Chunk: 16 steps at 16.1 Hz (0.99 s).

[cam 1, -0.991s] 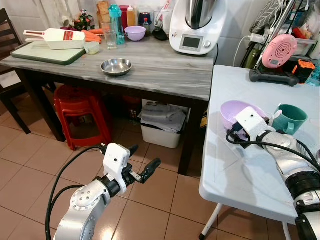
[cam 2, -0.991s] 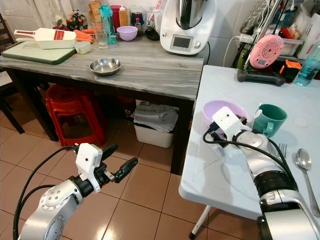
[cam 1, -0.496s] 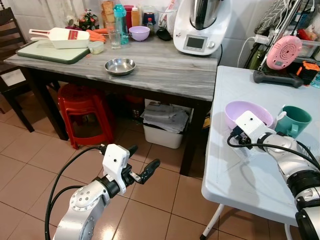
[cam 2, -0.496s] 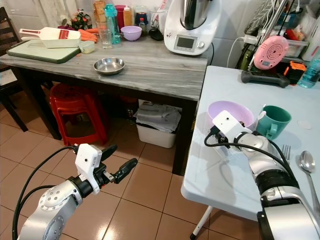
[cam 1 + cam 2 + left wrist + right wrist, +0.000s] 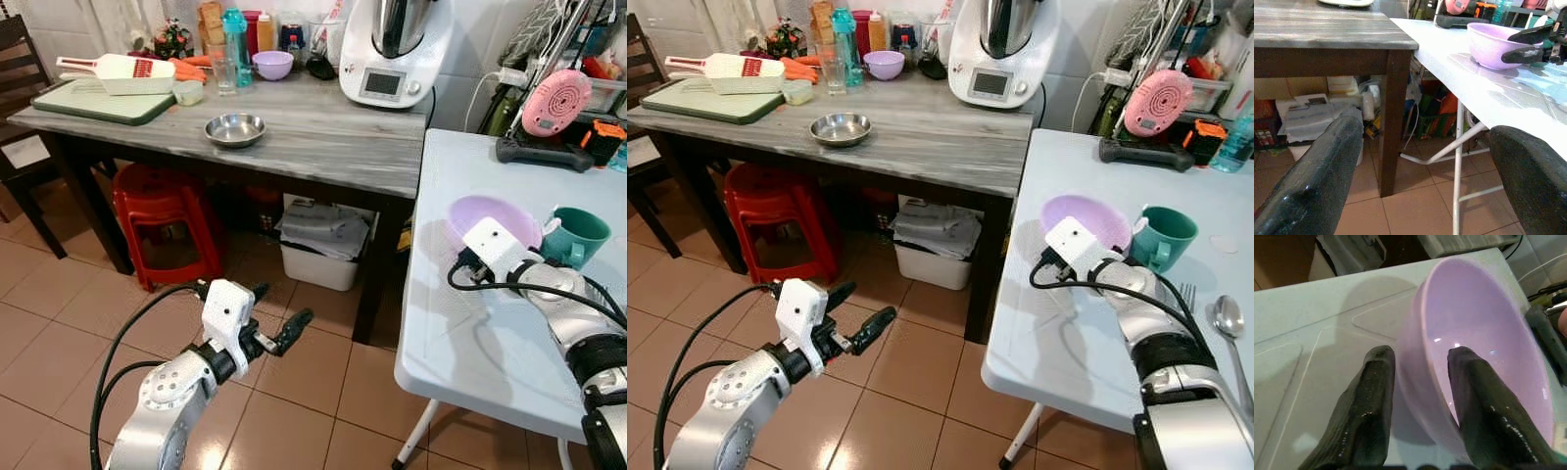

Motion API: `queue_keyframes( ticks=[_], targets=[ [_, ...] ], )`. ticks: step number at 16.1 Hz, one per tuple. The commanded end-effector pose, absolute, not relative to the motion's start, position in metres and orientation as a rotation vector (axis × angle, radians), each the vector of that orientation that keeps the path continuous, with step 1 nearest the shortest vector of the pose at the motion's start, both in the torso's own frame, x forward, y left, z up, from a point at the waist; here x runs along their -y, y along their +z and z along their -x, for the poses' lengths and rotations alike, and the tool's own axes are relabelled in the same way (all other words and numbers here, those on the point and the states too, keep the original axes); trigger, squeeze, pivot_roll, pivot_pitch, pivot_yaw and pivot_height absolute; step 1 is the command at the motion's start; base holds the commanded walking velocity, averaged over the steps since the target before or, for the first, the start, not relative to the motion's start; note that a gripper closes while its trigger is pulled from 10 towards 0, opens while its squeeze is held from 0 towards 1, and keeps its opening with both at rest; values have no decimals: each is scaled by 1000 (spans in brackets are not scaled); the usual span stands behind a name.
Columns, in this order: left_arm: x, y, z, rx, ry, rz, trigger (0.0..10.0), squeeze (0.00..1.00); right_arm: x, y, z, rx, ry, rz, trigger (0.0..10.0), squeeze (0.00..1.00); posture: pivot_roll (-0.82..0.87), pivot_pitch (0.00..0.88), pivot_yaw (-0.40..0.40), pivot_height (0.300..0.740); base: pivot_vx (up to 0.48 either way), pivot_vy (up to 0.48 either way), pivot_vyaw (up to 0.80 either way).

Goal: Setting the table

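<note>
A pale purple bowl [image 5: 498, 215] sits tilted on the white folding table [image 5: 470, 338], close to a teal mug [image 5: 578, 233]. My right gripper [image 5: 1420, 355] is shut on the bowl's near rim, one finger [image 5: 1374, 396] outside the wall and the other inside. A fork [image 5: 1185, 294] and a spoon [image 5: 1227, 318] lie on the table to the right of my right arm. My left gripper [image 5: 284, 302] hangs open over the tiled floor, low at the left, with nothing between its fingers.
A grey wooden table [image 5: 323, 137] stands at the back left with a steel bowl [image 5: 235, 129], a cutting board, bottles and a kitchen machine [image 5: 392, 49]. Under it are a red stool [image 5: 162, 220] and a bin [image 5: 318, 245]. A pink device [image 5: 554, 101] stands at the white table's far end.
The purple bowl has tipped up in my right gripper and shifted slightly toward the mug. The camera moved a little. My left arm has barely moved.
</note>
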State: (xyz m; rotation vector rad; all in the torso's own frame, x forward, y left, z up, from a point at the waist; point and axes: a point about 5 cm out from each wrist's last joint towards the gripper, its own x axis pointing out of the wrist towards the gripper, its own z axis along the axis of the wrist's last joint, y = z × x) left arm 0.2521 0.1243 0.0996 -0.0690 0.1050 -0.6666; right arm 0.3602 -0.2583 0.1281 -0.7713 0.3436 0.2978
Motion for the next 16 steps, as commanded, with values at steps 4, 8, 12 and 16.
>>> queue_keyframes(
  ticks=[4,8,12,16],
  targets=[
    [-124,101,-255,-97,-666,47,10000,0,262,138,-364,-319,284,803,0,0,2,0,-20,740,0,0,0],
    [-125,101,-257,-95,-652,38,10000,0,259,139,-365,-293,292,804,0,0,3,0,-23,740,0,0,0],
    [-127,100,-260,-88,-619,34,10000,0,247,149,-370,-188,293,786,0,0,4,0,-23,740,0,0,0],
    [-140,102,-274,-78,-449,39,10000,0,228,171,-375,-6,255,729,2745,0,-4,0,-23,740,0,0,0]
  ],
)
